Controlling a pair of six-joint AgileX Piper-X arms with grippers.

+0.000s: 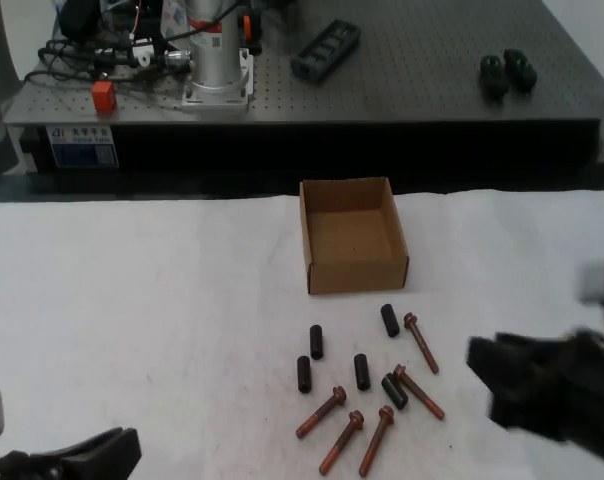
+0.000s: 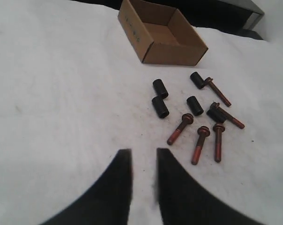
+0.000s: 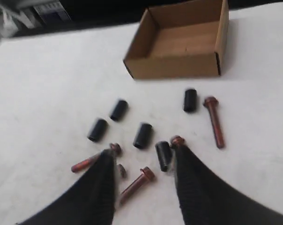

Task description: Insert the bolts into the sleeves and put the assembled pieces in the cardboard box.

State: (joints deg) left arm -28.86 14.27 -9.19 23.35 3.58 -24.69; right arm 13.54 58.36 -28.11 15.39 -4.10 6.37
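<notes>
White cloth point(image 1: 132, 320), cardboard box point(image 1: 354, 270) empty

The left gripper point(image 2: 144, 152) points forward and down, its 2 dark fingers point(image 2: 118, 187) parted by a narrow gap with nothing between them. In the high view it lies low at the near left corner point(image 1: 87, 452). The right gripper point(image 3: 145, 151) holds its 2 fingers point(image 3: 97, 192) wide apart and empty, tilted downward. The right arm point(image 1: 547, 395) sits at the near right edge.
</notes>
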